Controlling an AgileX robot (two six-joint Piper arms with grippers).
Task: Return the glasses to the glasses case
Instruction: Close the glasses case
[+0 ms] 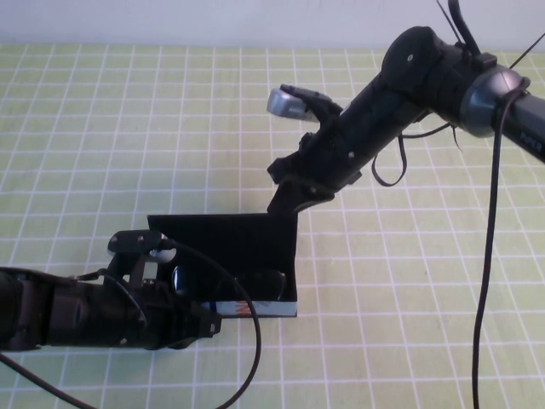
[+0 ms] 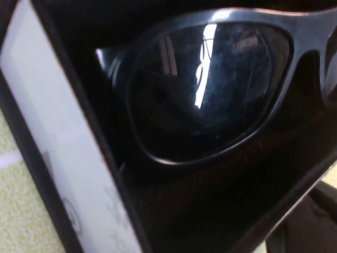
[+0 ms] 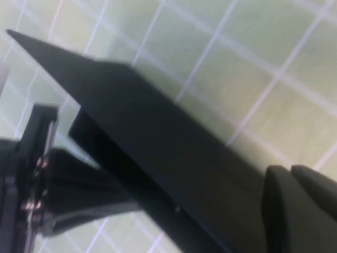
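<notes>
The black glasses case (image 1: 255, 308) lies open near the table's front, its printed front edge toward me. The black glasses (image 1: 268, 281) lie inside it; the left wrist view shows one dark lens (image 2: 210, 89) close up against the case's pale edge (image 2: 52, 147). My right gripper (image 1: 288, 198) is shut on the far right corner of the raised flap lid (image 1: 226, 234); its fingers (image 3: 295, 211) pinch the lid (image 3: 158, 142). My left gripper (image 1: 200, 322) is at the case's front left end, right by the glasses.
A green checked cloth (image 1: 409, 324) covers the whole table. The right arm (image 1: 409, 77) reaches in from the back right and the left arm (image 1: 60, 315) lies along the front left. Loose cables (image 1: 490, 256) hang at the right.
</notes>
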